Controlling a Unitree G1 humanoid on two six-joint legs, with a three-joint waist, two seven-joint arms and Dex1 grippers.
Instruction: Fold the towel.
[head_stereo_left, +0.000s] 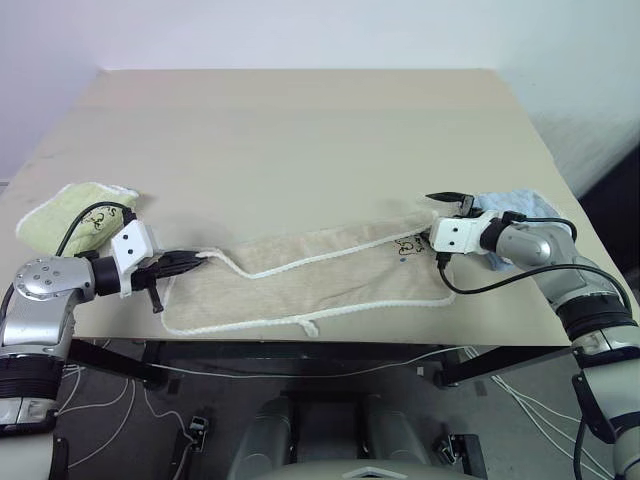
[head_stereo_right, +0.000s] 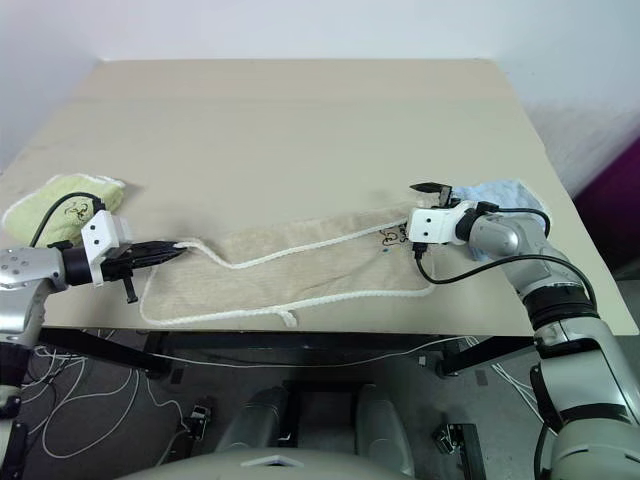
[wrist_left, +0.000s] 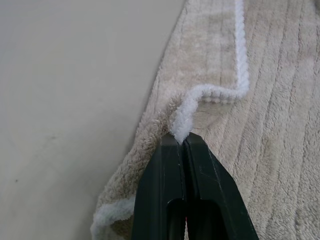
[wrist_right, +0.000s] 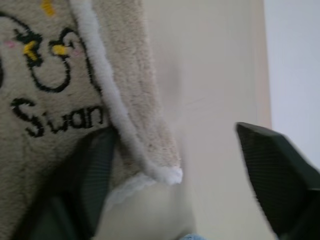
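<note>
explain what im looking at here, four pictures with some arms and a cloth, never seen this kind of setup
This is a two-armed humanoid robot folding a towel. The two wide pictures come from a camera on its head, looking down over its arms at a table. The two close-ups come from cameras on its wrists, looking along each gripper's black fingers.

On the table lies a long beige towel with white corded edging. A folded light green towel sits at the robot's left, a light blue one at its right.

The left gripper is shut on the beige towel's white edging. The right gripper is open, its fingers either side of the towel's far corner, not yet gripping.
</note>
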